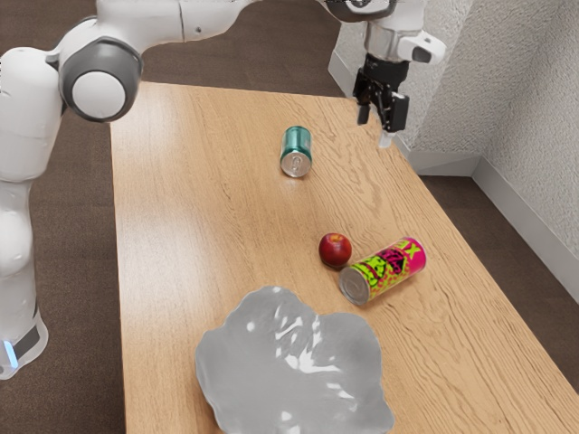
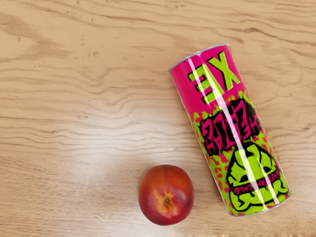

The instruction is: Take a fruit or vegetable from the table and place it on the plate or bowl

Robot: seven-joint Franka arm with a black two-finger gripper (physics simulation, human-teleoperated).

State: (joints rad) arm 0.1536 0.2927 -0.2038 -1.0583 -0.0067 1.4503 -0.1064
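Since the red fruit (image 1: 335, 250) is small, round and smooth-skinned, it is judged light but liable to roll or slip out of a shallow pinch. Firm flesh is assumed. Bruising under a hard squeeze is likely, so moderate force is advised. Hold is best taken from above, across the widest part, on two opposite sides.

The fruit is seen lying on the wooden table (image 1: 181, 226), about mid-table, just beside the pink-and-green can (image 1: 383, 269). That can lies on its side, with a narrow gap to the fruit visible in the wrist view. Finger placement along the can's long axis is suggested, so that no finger has to be pushed into that gap and the can is not knocked.

The grey plate (image 1: 294, 371) is set near the fruit, toward the table's near end, so a short carry is expected. A teal can (image 1: 296, 151) lies on its side farther up the table, well apart.

The gripper (image 1: 380, 116) hangs high over the table's far corner, well apart from the fruit, fingers spread with nothing between them.
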